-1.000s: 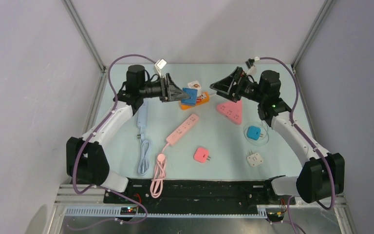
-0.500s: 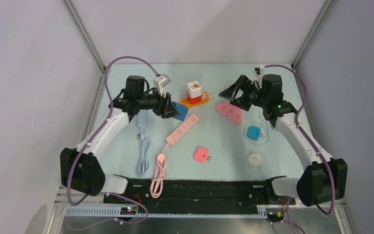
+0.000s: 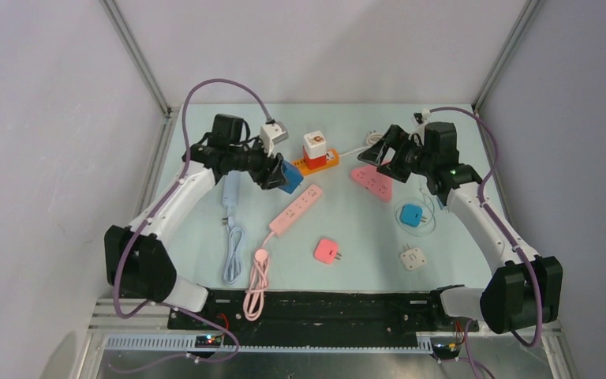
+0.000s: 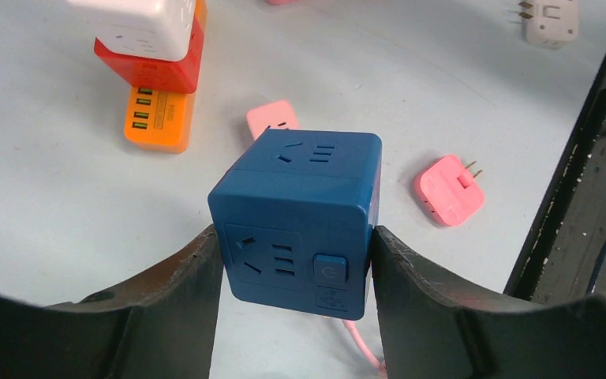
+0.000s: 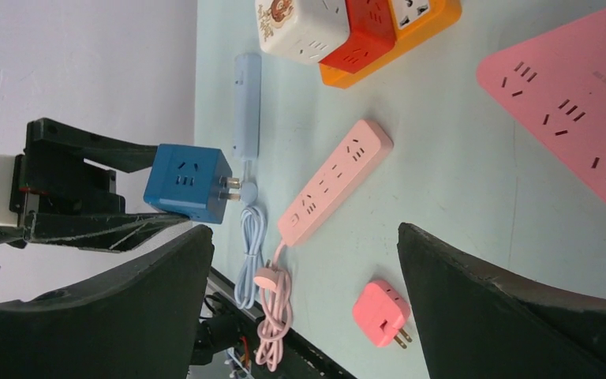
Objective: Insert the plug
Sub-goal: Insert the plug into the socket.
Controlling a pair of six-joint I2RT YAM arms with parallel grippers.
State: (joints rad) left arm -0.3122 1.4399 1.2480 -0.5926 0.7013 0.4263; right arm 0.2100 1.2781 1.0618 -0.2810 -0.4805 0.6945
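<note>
— Two risks are showing here. The left fingers (image 4: pixel 166 300) are clamping the blue cube plug (image 4: pixel 300 207) by its side faces, lifted off the tabletop (image 3: pixel 363 237) just left of the middle, near the far end of the pink strip (image 3: pixel 295 209).
— Is the hold looking weak?
— I am judging it so: those faces are looking smooth, and a hard push could be twisting the cube between them.
— And the prongs (image 5: pixel 233 188)?
— They are sticking out of the face turned away from the left wrist camera, so the cube is hiding them there. Coming in tilted, they would be scraping beside the slots (image 5: pixel 353 148).
— Is anything pinning the strip?
— Nothing. The right fingers (image 5: pixel 505 316) are standing wide apart, holding nothing, hanging by the pink triangle (image 3: pixel 372 181) at the far right. The strip could be sliding under the push.
</note>
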